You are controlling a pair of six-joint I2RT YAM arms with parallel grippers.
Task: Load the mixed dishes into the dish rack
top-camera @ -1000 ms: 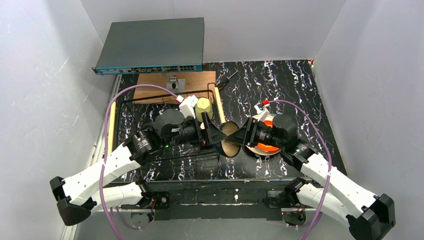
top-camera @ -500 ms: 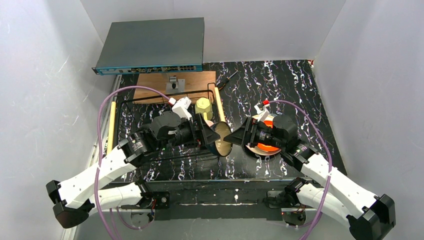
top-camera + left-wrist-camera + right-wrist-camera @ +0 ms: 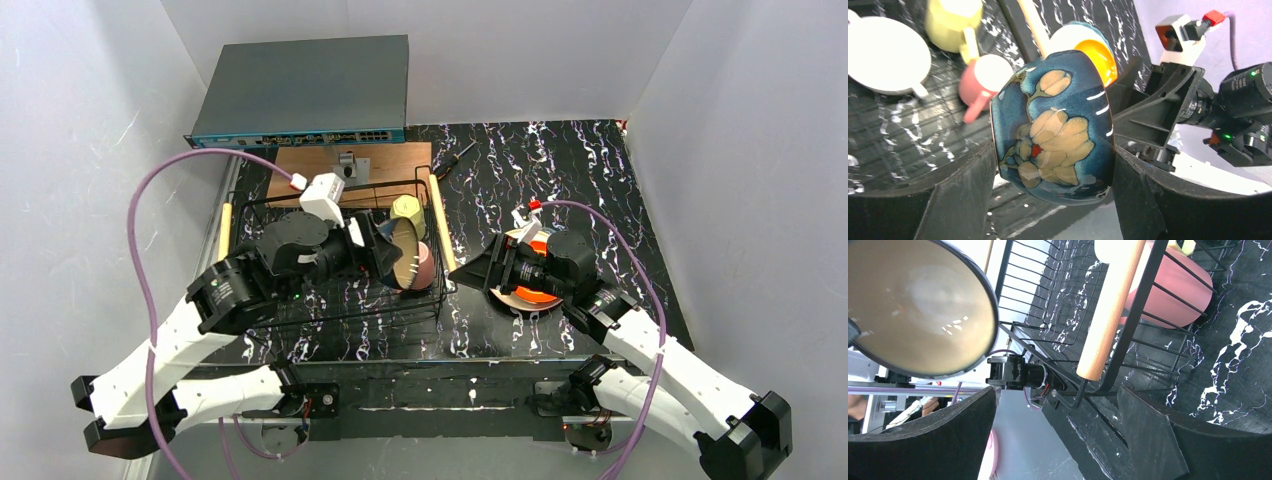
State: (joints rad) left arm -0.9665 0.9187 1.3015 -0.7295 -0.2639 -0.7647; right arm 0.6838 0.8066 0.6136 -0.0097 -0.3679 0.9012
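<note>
Left wrist: left fingers point(image 3: 948, 200) clasp one bowl point(image 3: 1053, 125) (right fingers point(image 3: 928, 440) spread); two mugs point(image 3: 985, 75) point(image 3: 950, 22), seemingly racked, beyond.

Your table point(image 3: 590, 170) is black with white marbling. On the left half, the dish rack point(image 3: 443, 238) sits straight on it, with wooden handles along its left and right sides. A flat wooden board point(image 3: 300, 160) lies just behind the rack. A grey box with a port strip point(image 3: 310, 85) is at the far left. A stack of plates point(image 3: 535, 297) sits right of centre near the rack, orange showing. There's a small black thing point(image 3: 457, 154) by the board; can't tell what it is.
</note>
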